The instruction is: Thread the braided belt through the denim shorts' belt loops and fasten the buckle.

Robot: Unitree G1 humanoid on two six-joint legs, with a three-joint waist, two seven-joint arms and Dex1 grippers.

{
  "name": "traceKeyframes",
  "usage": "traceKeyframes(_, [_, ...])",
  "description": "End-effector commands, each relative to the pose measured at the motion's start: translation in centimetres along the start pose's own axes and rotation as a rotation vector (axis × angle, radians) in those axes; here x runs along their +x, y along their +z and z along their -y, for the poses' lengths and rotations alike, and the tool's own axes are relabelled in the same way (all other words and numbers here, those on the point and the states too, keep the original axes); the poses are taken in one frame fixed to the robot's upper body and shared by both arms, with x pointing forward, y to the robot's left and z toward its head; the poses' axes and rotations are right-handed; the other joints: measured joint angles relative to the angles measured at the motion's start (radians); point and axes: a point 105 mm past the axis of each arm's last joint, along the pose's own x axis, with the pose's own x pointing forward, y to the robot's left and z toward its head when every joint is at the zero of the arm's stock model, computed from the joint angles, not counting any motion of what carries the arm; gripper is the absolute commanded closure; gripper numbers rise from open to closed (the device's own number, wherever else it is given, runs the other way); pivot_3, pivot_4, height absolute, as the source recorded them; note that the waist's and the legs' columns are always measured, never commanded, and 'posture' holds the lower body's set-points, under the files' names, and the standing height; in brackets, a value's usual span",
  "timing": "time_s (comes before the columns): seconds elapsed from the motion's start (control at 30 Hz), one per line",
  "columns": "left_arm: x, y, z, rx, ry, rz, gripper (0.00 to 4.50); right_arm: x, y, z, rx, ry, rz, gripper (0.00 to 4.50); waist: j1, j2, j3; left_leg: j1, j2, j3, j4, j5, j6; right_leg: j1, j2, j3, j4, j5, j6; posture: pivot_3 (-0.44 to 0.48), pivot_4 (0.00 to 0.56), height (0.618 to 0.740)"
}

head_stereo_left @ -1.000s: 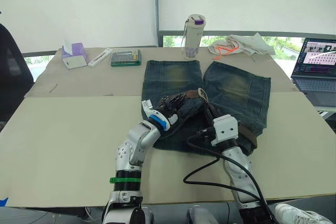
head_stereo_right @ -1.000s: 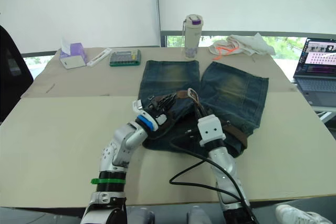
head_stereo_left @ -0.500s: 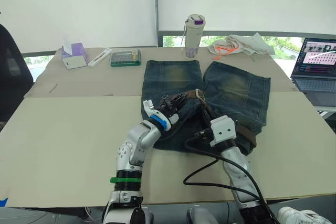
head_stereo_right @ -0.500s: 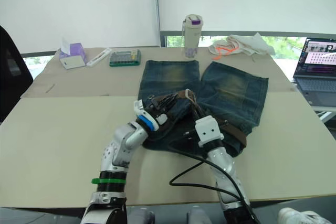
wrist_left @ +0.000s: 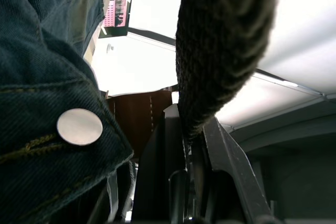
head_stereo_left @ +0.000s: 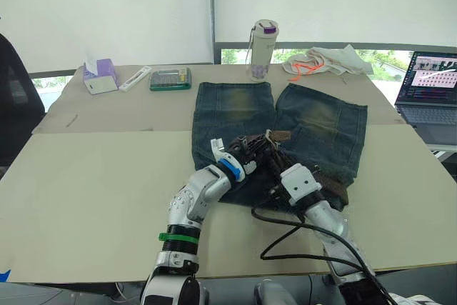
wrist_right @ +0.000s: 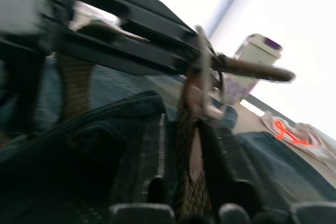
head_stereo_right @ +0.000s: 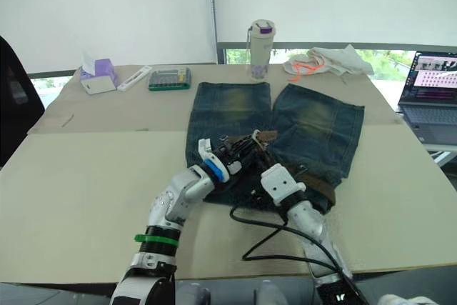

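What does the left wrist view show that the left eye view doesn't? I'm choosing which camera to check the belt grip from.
The left wrist view gives the close grip: the left gripper's black fingers shut on the braided belt, and a silver metal button on the denim shorts. The left eye view gives the layout: both arms over the shorts on the table, the buckle, a bottle, a tissue box and a calculator. Both share the belt, the shorts and the laptop.

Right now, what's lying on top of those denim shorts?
On the denim shorts, the left gripper pinches the braided belt near its buckle, and the right gripper is opening around it. The waistband beneath them is covered.
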Motion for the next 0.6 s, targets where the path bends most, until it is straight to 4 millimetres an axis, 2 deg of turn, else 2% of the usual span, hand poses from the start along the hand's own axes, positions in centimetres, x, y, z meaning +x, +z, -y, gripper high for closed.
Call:
traceKeyframes(0.03, [1.4,-2.1,0.7,0.016,-0.035,-0.077,4.5,-0.7,2.4,0.5,0.097,0.085,0.051,1.88,0.0,0.0,0.0,0.0,0.0,0.0,0.0,0.0,0.0,0.0,0.0,0.0,0.0,0.0,0.0,0.0,0.15,0.74])
traceKeyframes(0.13, [1.2,-1.9,0.1,0.027,-0.024,-0.08,4.5,-1.6,2.2,0.9,0.219,0.116,0.004,1.88,0.001,0.0,0.0,0.0,0.0,0.0,0.0,0.0,0.0,0.0,0.0,0.0,0.0,0.0,0.0,0.0,0.15,0.74])
traceKeyframes(0.27, [1.2,-1.7,-0.5,0.04,-0.013,-0.081,4.5,-2.3,2.2,2.8,0.592,0.035,-0.04,1.88,0.001,0.0,0.0,0.0,0.0,0.0,0.0,0.0,0.0,0.0,0.0,0.0,0.0,0.0,0.0,0.0,0.15,0.74])
traceKeyframes(0.37, [1.3,-1.7,-0.7,0.043,-0.011,-0.083,4.5,-2.5,2.5,3.4,0.816,0.018,-0.05,1.88,0.001,0.0,0.0,-0.001,0.0,-0.001,0.0,0.0,0.0,0.0,0.0,0.0,0.0,0.0,0.0,0.0,0.15,0.74])
traceKeyframes(0.47, [1.4,-1.8,-0.8,0.044,-0.01,-0.089,4.5,-2.2,3.4,4.0,1.117,-0.011,-0.017,1.88,0.0,0.0,0.0,-0.001,0.001,-0.001,0.0,0.0,0.0,0.0,0.0,0.0,0.0,0.0,0.0,0.0,0.15,0.74])
traceKeyframes(0.6, [1.4,-1.7,-0.9,0.044,-0.01,-0.091,4.5,-1.8,3.4,4.3,1.248,-0.031,-0.032,1.88,0.0,0.001,0.0,-0.001,0.001,-0.001,0.0,0.0,0.0,0.0,0.0,0.0,0.0,0.0,0.0,0.0,0.15,0.74])
